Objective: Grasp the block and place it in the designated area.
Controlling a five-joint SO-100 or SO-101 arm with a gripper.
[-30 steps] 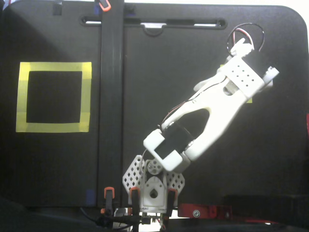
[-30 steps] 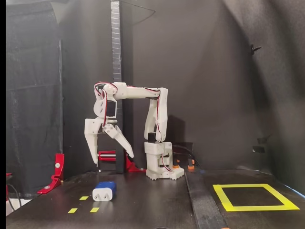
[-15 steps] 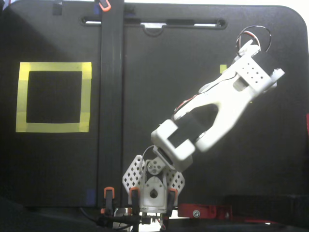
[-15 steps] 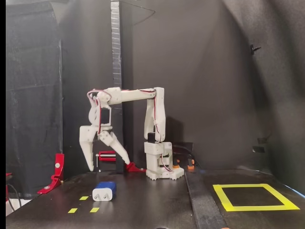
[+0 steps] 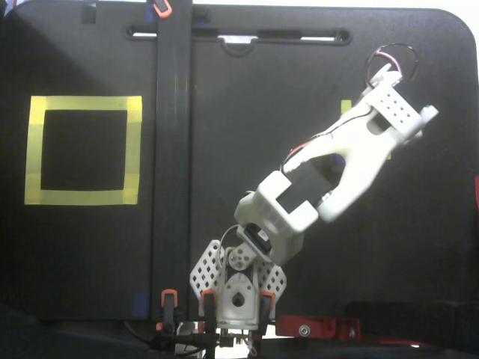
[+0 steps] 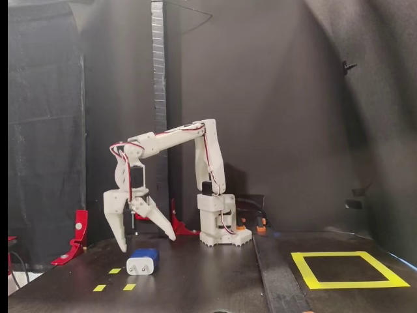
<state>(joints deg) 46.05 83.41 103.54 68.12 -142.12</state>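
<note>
The block (image 6: 143, 261) is dark blue with a white front face and two prongs. It lies on the black table among small yellow markers (image 6: 115, 270) in a fixed view. My white gripper (image 6: 147, 242) hangs just above it, pointing down, with its jaws spread wide and empty. One fingertip (image 6: 122, 246) is left of the block, the other is above and to its right. In the top-down fixed view the arm (image 5: 374, 142) reaches to the upper right and hides the block. The designated area, a yellow tape square (image 5: 82, 149), lies far left there and at the right (image 6: 348, 269) in the front view.
A black strip (image 5: 172, 149) runs across the table between the arm's side and the yellow square. The arm's base (image 6: 218, 228) stands behind it. Red clamps (image 6: 77, 235) sit at the table edge. A small yellow marker (image 5: 346, 106) shows beside the arm.
</note>
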